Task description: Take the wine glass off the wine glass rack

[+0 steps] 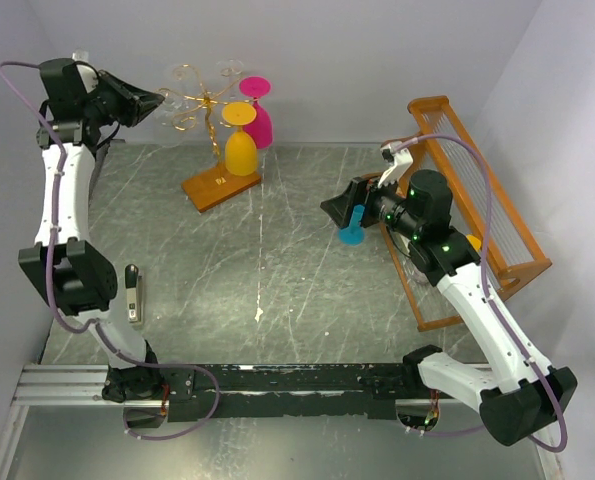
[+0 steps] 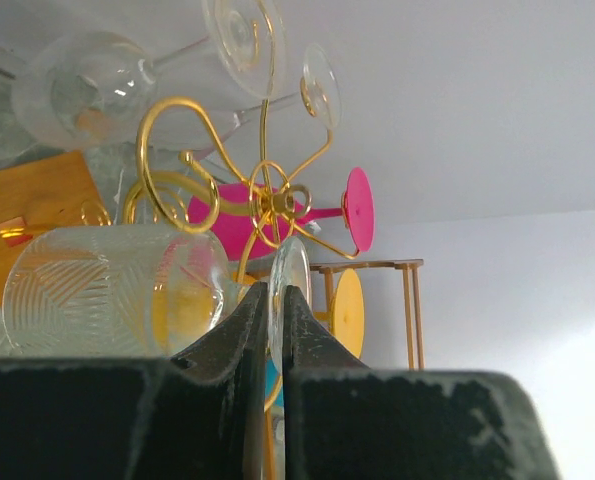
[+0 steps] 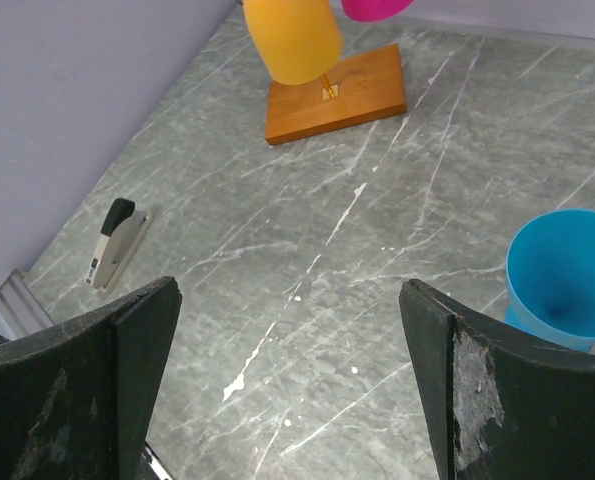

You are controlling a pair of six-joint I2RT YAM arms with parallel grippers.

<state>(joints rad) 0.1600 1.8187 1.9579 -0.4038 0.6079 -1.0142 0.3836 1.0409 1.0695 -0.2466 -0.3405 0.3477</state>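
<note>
The left gripper (image 2: pixel 275 292), fingers almost pressed together, pinches the foot of a clear wine glass (image 2: pixel 107 290) hanging on the gold wine glass rack (image 2: pixel 265 200), while the right gripper (image 3: pixel 287 288) hovers spread wide over the marble table (image 3: pixel 277 200).

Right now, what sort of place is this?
Likely a robot lab cell: arms bolted to a rail, plain white walls round a grey tabletop, props like the wine glass rack.

Shiny gold-wire rack (image 1: pixel 209 103) w/ wood base (image 1: pixel 209 190)

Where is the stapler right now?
In the overhead view the stapler lies on the table's left side, beside the left arm, closer to the near edge than the gold rack.
</note>
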